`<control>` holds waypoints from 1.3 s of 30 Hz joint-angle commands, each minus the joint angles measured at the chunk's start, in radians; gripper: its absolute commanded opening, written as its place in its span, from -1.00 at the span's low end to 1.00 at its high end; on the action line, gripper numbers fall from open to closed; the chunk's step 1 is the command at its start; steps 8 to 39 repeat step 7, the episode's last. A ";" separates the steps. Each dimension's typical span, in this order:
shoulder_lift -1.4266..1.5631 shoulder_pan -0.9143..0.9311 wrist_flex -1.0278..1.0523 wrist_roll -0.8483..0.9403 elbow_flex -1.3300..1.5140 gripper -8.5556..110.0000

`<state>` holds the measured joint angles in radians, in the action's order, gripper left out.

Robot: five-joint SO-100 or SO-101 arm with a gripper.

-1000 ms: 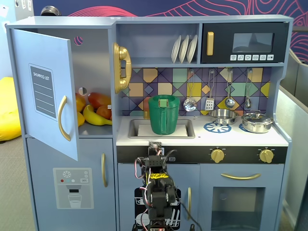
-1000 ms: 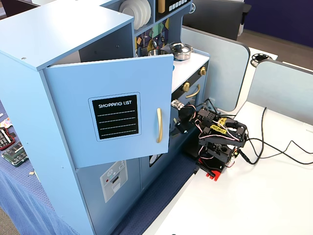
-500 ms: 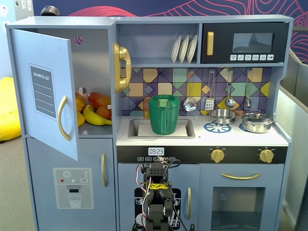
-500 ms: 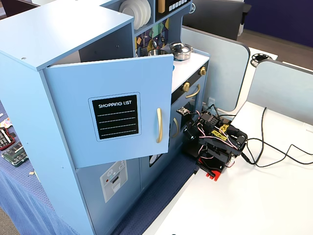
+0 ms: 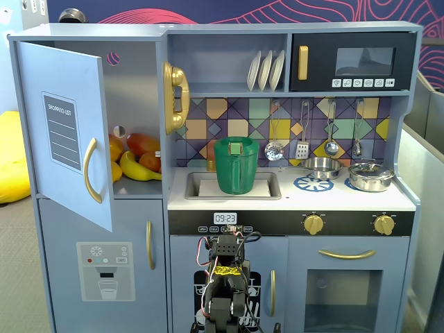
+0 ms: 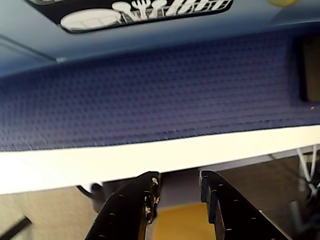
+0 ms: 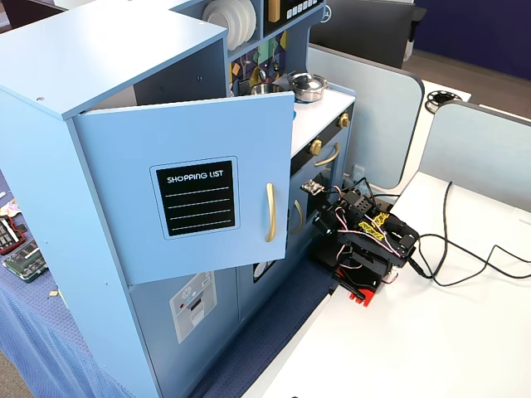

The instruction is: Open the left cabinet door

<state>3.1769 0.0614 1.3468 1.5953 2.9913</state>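
Note:
The left cabinet door (image 5: 66,132), blue-grey with a black "SHOPPING LIST" panel and a gold bar handle (image 5: 89,170), stands swung wide open. It shows fruit (image 5: 139,156) inside the cabinet. It is also open in the other fixed view (image 7: 191,199). My arm (image 5: 225,277) sits folded low in front of the kitchen's middle bottom door, well right of and below the open door. In the wrist view my gripper (image 6: 179,182) has its black jaws a little apart and holds nothing.
The dispenser door (image 5: 104,270) below is shut. A green pitcher (image 5: 236,165) stands in the sink and a gold phone (image 5: 175,97) hangs on the wall. A blue mat (image 6: 150,95) lies under the kitchen on the white table (image 7: 431,332). Cables (image 7: 465,257) run right of the arm.

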 commanded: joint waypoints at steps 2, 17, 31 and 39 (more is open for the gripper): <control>0.002 -0.015 0.110 -0.018 0.005 -0.86; 0.002 -0.080 0.120 -0.058 0.005 -0.86; 0.002 -0.080 0.120 -0.058 0.005 -0.86; 0.002 -0.080 0.120 -0.058 0.005 -0.86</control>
